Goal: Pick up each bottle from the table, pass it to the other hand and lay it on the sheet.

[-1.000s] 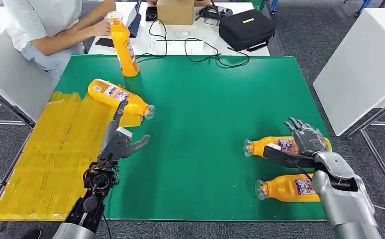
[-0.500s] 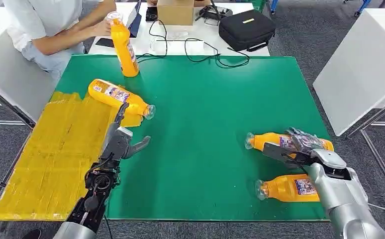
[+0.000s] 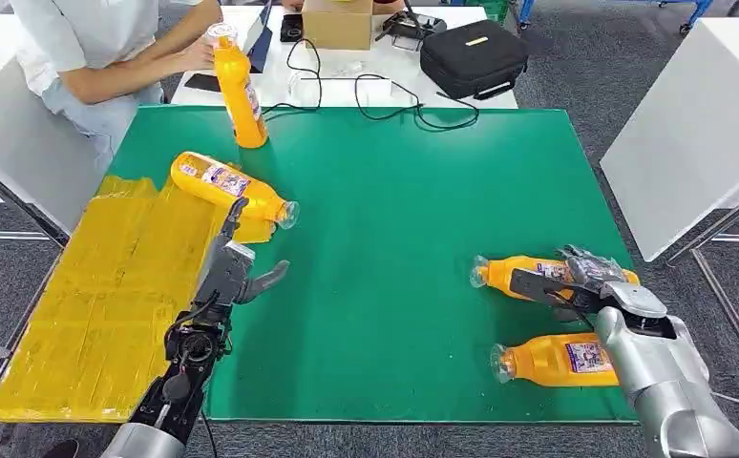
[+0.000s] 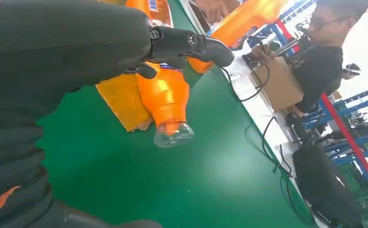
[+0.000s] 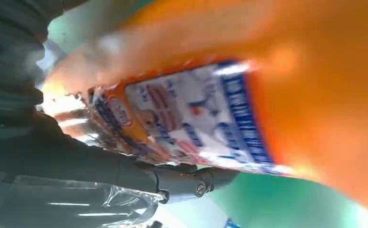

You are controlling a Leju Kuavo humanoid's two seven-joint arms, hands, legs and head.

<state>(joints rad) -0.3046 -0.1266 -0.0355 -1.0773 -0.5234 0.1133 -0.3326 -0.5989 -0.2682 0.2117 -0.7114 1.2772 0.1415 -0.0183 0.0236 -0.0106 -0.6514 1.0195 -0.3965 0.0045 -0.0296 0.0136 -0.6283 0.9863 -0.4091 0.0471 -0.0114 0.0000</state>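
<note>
Two orange bottles lie at the right of the green table [image 3: 394,191]. My right hand [image 3: 587,277] is open around the farther one [image 3: 514,275], fingers over its labelled body and thumb on the near side; the right wrist view shows this bottle [image 5: 248,95] close up against the thumb [image 5: 191,180]. The nearer bottle [image 3: 552,363] lies free beside my forearm. My left hand [image 3: 237,275] hovers open just short of a third bottle [image 3: 227,184], which lies across the edge of the yellow sheet [image 3: 108,296]. The left wrist view shows that bottle [image 4: 165,95] beyond my spread fingers [image 4: 191,42].
A person seated at the far left holds a fourth orange bottle [image 3: 237,91] upright on the table's far edge. Behind it a white table carries a black case [image 3: 473,55], a cardboard box [image 3: 337,21] and cables. A white cabinet [image 3: 700,124] stands to the right.
My right hand came down from open above the farther bottle and is still open around it, and the bottle shifted slightly. The left hand has hardly moved.
</note>
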